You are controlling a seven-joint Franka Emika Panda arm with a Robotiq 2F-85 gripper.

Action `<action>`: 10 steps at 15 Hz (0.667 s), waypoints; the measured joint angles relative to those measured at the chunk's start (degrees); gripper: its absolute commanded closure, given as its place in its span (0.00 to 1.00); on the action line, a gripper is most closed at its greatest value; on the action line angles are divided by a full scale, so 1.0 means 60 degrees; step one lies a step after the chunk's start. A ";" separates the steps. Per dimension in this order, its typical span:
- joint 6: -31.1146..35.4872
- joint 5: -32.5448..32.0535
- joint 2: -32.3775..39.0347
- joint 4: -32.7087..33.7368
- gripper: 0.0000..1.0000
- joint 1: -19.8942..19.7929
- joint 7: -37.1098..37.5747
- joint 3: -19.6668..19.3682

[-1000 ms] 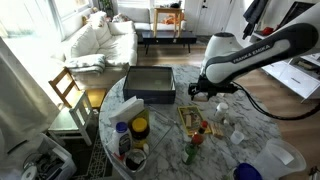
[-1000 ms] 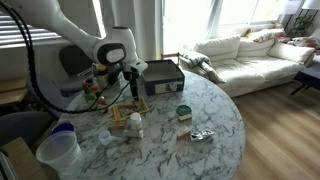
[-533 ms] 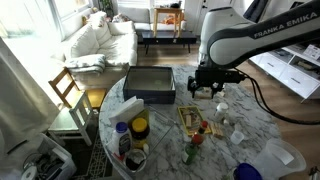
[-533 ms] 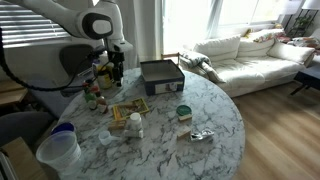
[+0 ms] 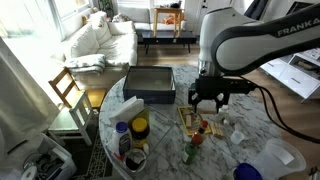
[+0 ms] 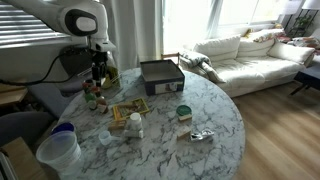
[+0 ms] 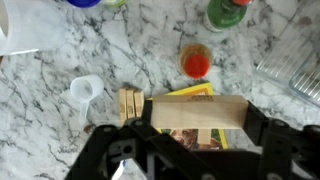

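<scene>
So: black two-finger gripper [image 5: 207,102] hung over the round marble table [image 7: 40,130], jaws partly closed with a block clamped. In the wrist view, the tan rectangular wooden block [image 7: 195,113] was held in it, lifted above a yellow printed packet [image 7: 192,91]. The block sat in the gap between the two fingers, gripped at its ends. Three small pale wooden blocks [image 7: 130,103] sat side by side just beside the held block's picture-left end. A white plastic cup [image 7: 87,90] stood near those blocks. Further out was a small sauce bottle with a red cap, apart from the packet. Beyond it, a green bottle with red cap [image 7: 225,10] was cut off by the frame edge. A clear ribbed plastic container [image 7: 295,60] sat off to picture-right. In an exterior view, a black rectangular tray [image 5: 150,85] sat at the table's far side, well apart from the gripper.
</scene>
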 measured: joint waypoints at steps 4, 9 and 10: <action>0.0423 0.0591 -0.0481 -0.0735 0.41 -0.0031 0.0004 0.0193; 0.1333 0.0813 -0.0950 -0.1554 0.41 -0.0130 0.0004 0.0228; 0.1506 0.0813 -0.0991 -0.1698 0.41 -0.0142 0.0004 0.0235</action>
